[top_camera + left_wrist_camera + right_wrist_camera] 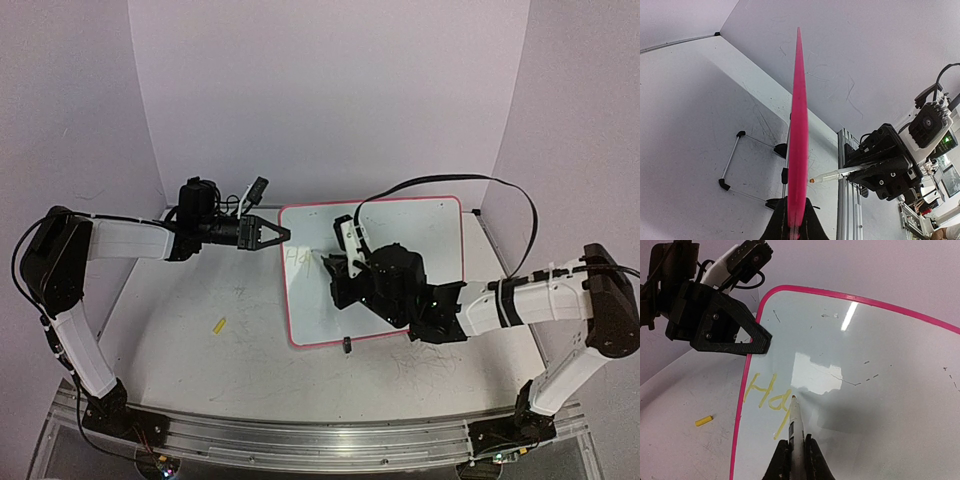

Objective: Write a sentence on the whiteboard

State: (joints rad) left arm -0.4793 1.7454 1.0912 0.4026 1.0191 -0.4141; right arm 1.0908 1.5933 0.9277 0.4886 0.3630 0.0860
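Note:
The whiteboard, white with a pink rim, stands tilted at mid-table. My left gripper is shut on its upper left edge; in the left wrist view the jaws pinch the rim, seen edge-on. My right gripper is shut on a white marker, and its tip touches the board face. The sentence reads "Hap" in yellow near the left rim, with the tip at the last letter. From above, the writing is faint, with the right gripper just right of it.
A small yellow marker cap lies on the table left of the board. A black clip foot sits at the board's near edge, and a wire stand props it from behind. An aluminium rail runs along the near edge.

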